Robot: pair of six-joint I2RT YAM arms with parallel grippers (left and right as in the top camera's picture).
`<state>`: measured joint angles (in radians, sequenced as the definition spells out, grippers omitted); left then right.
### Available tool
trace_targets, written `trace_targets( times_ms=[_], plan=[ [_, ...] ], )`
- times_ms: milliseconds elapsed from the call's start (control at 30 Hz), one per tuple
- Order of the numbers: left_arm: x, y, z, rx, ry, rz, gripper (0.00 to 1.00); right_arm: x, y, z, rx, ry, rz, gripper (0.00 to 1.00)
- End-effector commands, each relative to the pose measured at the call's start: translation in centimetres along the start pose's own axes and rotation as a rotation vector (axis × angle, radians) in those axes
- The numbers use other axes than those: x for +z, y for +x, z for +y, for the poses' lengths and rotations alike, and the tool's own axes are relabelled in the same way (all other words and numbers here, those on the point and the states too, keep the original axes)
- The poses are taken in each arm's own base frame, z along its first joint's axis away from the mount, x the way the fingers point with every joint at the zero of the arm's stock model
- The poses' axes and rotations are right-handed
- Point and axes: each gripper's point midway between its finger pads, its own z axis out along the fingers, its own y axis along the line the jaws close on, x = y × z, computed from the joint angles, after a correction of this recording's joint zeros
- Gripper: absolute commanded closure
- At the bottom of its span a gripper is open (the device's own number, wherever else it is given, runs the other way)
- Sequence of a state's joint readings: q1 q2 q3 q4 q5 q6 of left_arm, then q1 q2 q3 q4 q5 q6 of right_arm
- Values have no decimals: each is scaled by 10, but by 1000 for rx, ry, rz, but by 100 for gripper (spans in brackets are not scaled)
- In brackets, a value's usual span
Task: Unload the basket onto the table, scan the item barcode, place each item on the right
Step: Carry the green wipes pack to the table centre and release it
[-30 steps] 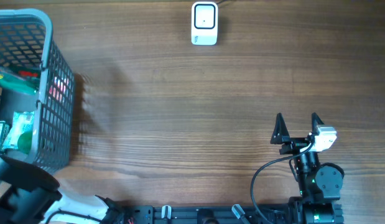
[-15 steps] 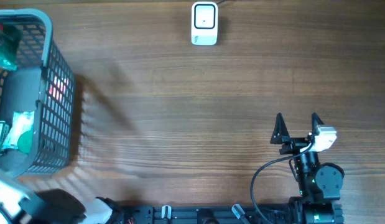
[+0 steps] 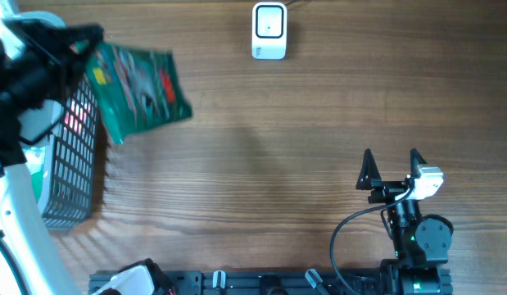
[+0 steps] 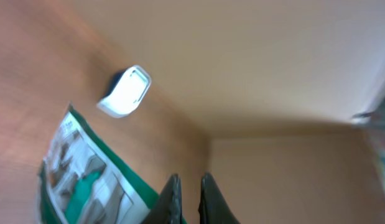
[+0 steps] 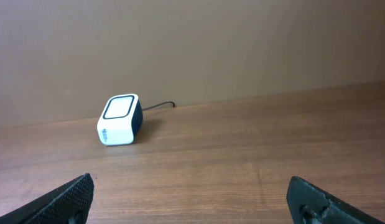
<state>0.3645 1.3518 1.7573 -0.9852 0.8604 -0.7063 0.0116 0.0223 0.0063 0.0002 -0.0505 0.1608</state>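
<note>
Two arms in view, one busy. The left gripper is clenched on the green packet, pinching it at the end nearest the far-left corner. In the wrist view the jaws are nearly together with the packet's edge between them.

The green packet is over the far-left part of the tabletop, just right of the basket. It is tilted, with its printed face toward the overhead camera. It is held well clear of the wood. The print is blurred and no barcode can be made out on the visible face.

The scanner is a small white box at the far edge of the tabletop, about midway along it. Its cable runs off behind. It is well apart from the packet, to the packet's right, and only bare wood lies between them.

The basket is grey mesh at the left edge, partly covered by the left arm. A pale green thing shows inside, too hidden to name.

The right gripper sits toward the near-right corner with its jaws spread wide, gripping nothing and pointing at the far edge. Its wrist view shows the scanner ahead and to the left, with open wood in front and a fingertip in each lower corner.
</note>
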Motion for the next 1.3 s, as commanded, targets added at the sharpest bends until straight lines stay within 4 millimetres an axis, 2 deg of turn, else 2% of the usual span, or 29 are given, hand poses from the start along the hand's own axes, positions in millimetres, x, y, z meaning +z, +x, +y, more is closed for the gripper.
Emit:
trace_targets(
  times_ms=[0, 100, 233, 333, 400, 433, 567, 633, 733, 933, 1067, 1167, 1267],
  plan=[
    [14, 18, 33, 151, -234, 0, 96, 0, -1, -1, 12, 8, -7, 0],
    [38, 45, 57, 173, -372, 58, 96, 0, -1, -1, 11, 7, -7, 0],
    [82, 79, 107, 183, -615, 80, 96, 0, -1, -1, 12, 8, -7, 0],
    [111, 99, 145, 222, -833, 21, 96, 0, -1, -1, 11, 8, -7, 0],
    [128, 110, 153, 312, -919, -5, 96, 0, -1, -1, 11, 7, -7, 0],
    [143, 124, 154, 397, -949, -9, 96, 0, -1, -1, 12, 8, -7, 0],
    [181, 165, 143, 573, -931, -19, 96, 0, -1, -1, 11, 7, -7, 0],
    [180, 165, 134, 645, -943, -81, 96, 0, -1, -1, 11, 8, -7, 1],
    [161, 141, 117, 820, -999, -184, 96, 0, -1, -1, 11, 7, -7, 0],
    [121, 100, 78, 1003, -989, -203, 96, 0, -1, -1, 11, 8, -7, 0],
    [75, 59, 46, 1110, -1099, -376, 96, 0, -1, -1, 12, 8, -7, 0],
    [58, 49, 39, 1234, -1197, -378, 96, 0, -1, -1, 11, 7, -7, 0],
    [62, 52, 40, 1301, -1198, -313, 96, 0, -1, -1, 12, 8, -7, 0]
  ],
)
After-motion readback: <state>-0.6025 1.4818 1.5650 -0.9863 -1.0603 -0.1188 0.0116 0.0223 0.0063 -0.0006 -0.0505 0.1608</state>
